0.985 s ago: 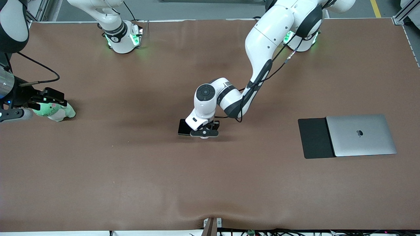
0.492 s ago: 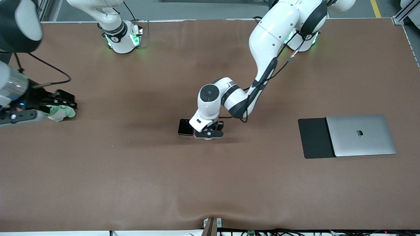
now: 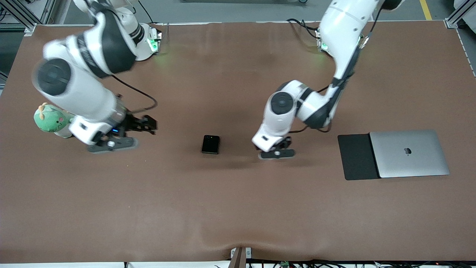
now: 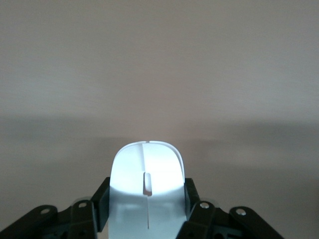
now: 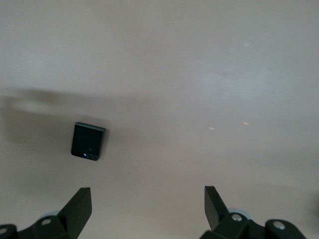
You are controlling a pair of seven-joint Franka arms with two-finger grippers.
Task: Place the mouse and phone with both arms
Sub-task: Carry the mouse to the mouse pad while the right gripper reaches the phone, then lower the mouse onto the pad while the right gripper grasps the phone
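Brown matting covered the whole table (image 3: 148,208), with slight ripples along the edge nearest the front camera. Readable writing was nowhere to be found; the only mark was a dark apple logo on the lid of the closed silver laptop (image 3: 409,153), which lay toward the left arm's end of the table with one edge resting on a flat matte black mouse pad (image 3: 355,158).

The phone (image 3: 210,144) lay flat on the matting near the middle of the table, a small, nearly square, glossy black slab with rounded corners; the right wrist view showed it (image 5: 87,142) with a small lens at one corner.

The mouse (image 4: 147,186), white and oval with a thin grey line and a short slot down its middle, was clamped between the fingers of the left gripper (image 3: 276,149), which hung over bare matting between the phone and the mouse pad.

The right gripper (image 3: 128,131) hung over the matting toward the right arm's end of the table, its fingers (image 5: 79,206) spread wide with nothing between them. A green stuffed toy (image 3: 52,120) sat beside it, closer to that end of the table.
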